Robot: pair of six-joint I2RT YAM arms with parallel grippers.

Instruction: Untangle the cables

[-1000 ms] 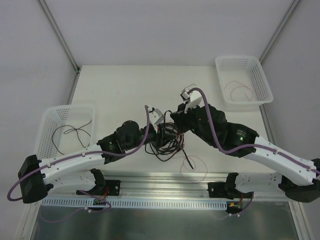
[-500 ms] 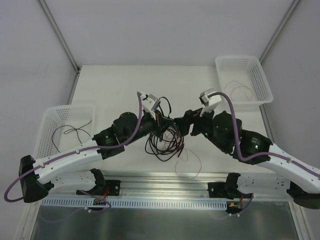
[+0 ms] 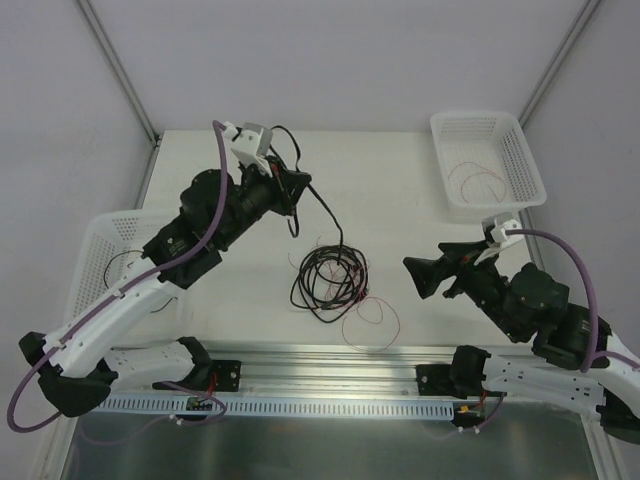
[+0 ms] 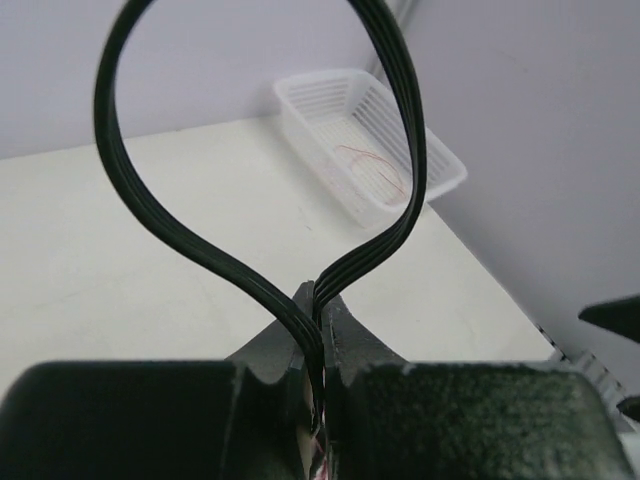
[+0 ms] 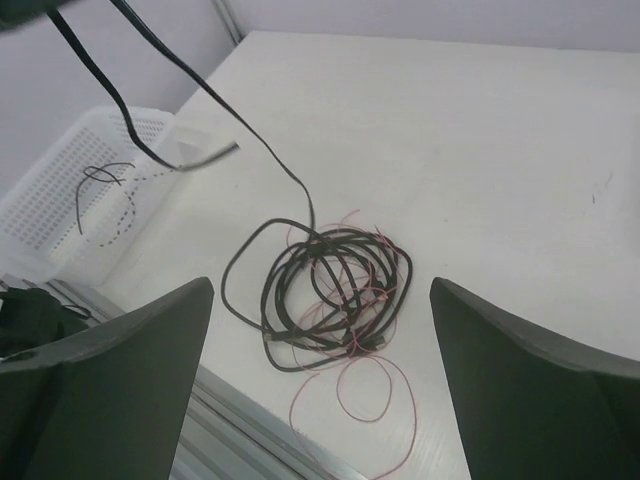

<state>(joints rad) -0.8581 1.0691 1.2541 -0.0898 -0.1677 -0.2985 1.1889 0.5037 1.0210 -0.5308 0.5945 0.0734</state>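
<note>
Seen from above, the left gripper [image 3: 293, 186] is raised over the far half of the white table [image 3: 420, 190]. It is pinched tight on a black flat cable [image 3: 322, 215], which trails down to the looped bundle of thin black cables [image 3: 328, 283] lying mid-table near the front edge. The right gripper [image 3: 415, 272] stands beside the pile with its jaws spread wide, holding nothing. Nothing pins the pile, but more lift would likely free one strand rather than drag the whole tangle along.

In the left wrist view, the black flat cable [image 4: 400, 110] is doubled into a loop and held deep between the jaws, though it could slip under tension. A reddish fleck low between the jaws may be a wire, but it is too blurred to say.

In the right wrist view, the spread fingers [image 5: 130, 340] frame the pile. A fine red wire [image 5: 375, 375] threads through the black coils there, and pulling could cinch it tighter.
</note>
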